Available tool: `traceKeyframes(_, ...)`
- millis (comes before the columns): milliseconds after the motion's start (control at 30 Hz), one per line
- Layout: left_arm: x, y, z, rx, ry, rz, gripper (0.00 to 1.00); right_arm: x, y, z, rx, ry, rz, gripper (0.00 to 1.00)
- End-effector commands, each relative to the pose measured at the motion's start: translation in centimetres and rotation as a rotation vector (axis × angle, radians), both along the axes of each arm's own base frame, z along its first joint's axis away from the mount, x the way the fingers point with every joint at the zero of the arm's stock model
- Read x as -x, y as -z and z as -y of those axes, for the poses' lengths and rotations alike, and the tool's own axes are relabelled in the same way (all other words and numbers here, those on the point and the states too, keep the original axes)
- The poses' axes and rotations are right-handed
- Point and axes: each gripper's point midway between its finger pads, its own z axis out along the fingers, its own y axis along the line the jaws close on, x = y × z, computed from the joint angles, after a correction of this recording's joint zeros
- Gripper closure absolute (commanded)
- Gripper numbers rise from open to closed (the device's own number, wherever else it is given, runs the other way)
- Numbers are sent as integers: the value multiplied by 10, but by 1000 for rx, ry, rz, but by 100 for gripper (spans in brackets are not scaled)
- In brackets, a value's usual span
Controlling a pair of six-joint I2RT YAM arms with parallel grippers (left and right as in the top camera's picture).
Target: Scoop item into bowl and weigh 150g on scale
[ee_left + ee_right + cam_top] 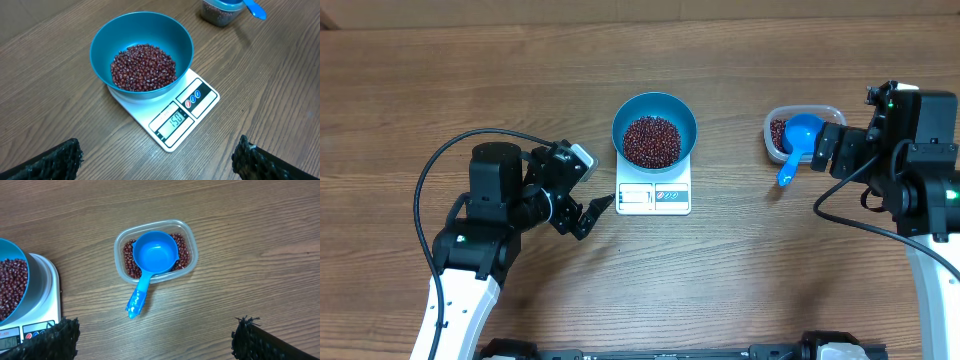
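Here, beans (143, 67) in bowl (107, 42) on scale (211, 93), left hand (592, 214) and right hand (823, 150) spread wide, empty.

The left claw (592, 216) hangs well above the table just left of the scale (654, 197), jaws spread wide, holding nothing. The right claw (825, 148) sits well off to the scale's right, likewise wide and empty.

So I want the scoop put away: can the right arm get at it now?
Likely yes. The right gripper is open and empty; the scoop lies in the tub just ahead, handle poking over the rim toward it, and nothing stands between.
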Motion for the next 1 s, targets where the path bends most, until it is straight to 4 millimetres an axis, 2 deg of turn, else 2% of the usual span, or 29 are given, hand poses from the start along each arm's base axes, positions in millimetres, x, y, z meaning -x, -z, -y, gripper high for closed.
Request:
traceKeyframes(0, -2, 5, -2, -11, 5, -3, 0, -4, -14, 2, 11, 2, 37, 0)
traceKeyframes(233, -7, 26, -1, -21, 5, -75, 0, -4, -14, 2, 11, 2, 37, 0)
traceKeyframes(700, -20, 85, 1, -45, 6, -251, 1, -4, -14, 2, 11, 2, 37, 0)
traceKeyframes(967, -24, 108, 1, -54, 6, -306, 1, -4, -14, 2, 11, 2, 37, 0)
